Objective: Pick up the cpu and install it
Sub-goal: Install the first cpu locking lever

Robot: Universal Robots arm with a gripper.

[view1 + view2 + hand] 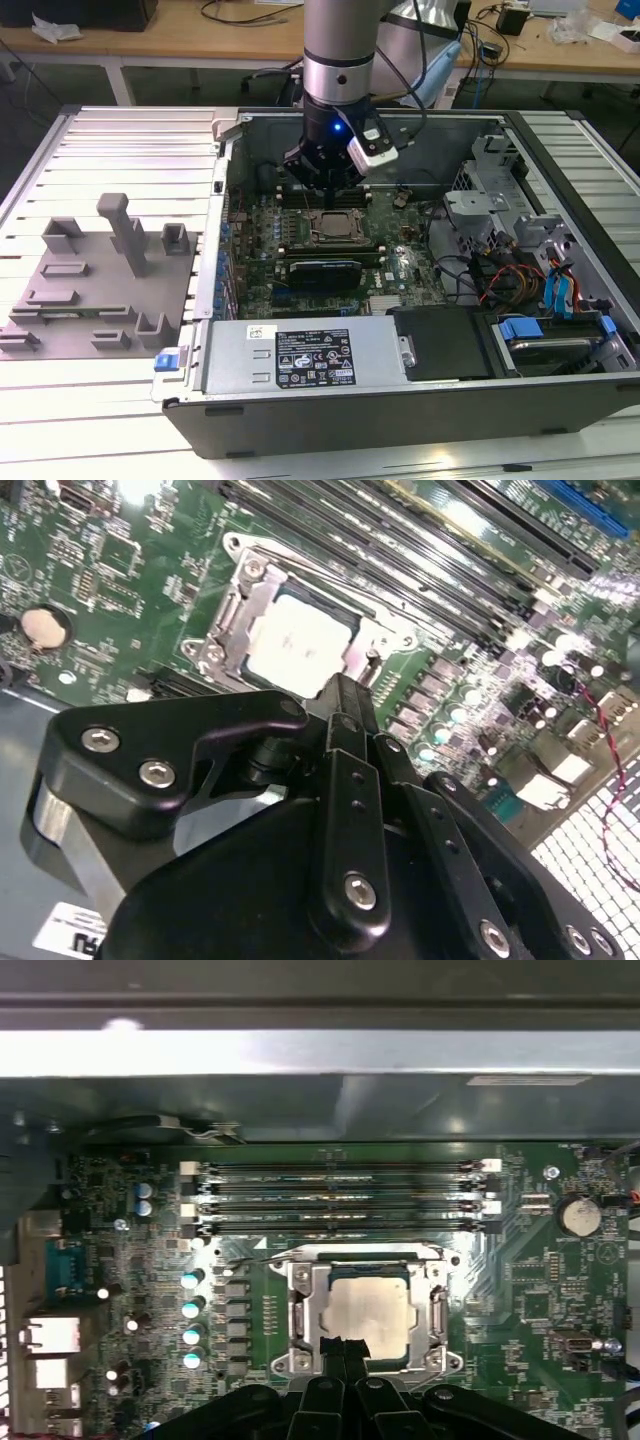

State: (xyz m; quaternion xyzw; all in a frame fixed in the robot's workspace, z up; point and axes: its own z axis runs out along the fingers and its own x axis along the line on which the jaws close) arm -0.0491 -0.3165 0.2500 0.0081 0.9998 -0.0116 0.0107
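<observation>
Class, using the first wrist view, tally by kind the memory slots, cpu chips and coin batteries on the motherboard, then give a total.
Long black memory slots: 4
Pale silver-white square cpu: 1
Round silver coin battery: 1
Total: 6

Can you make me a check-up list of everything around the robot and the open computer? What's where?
Surface: ribbed metal table carries the open computer case.
Job's things: the cpu lies in the socket frame on the green motherboard.
Clutter: a grey fixture sits at the exterior view's left of the case.
Gripper: the gripper hangs over the socket, fingers close together, holding nothing.
Cables: red, yellow and black wires run by the blue drive clips.
Surroundings: wooden benches with cables stand behind.
</observation>
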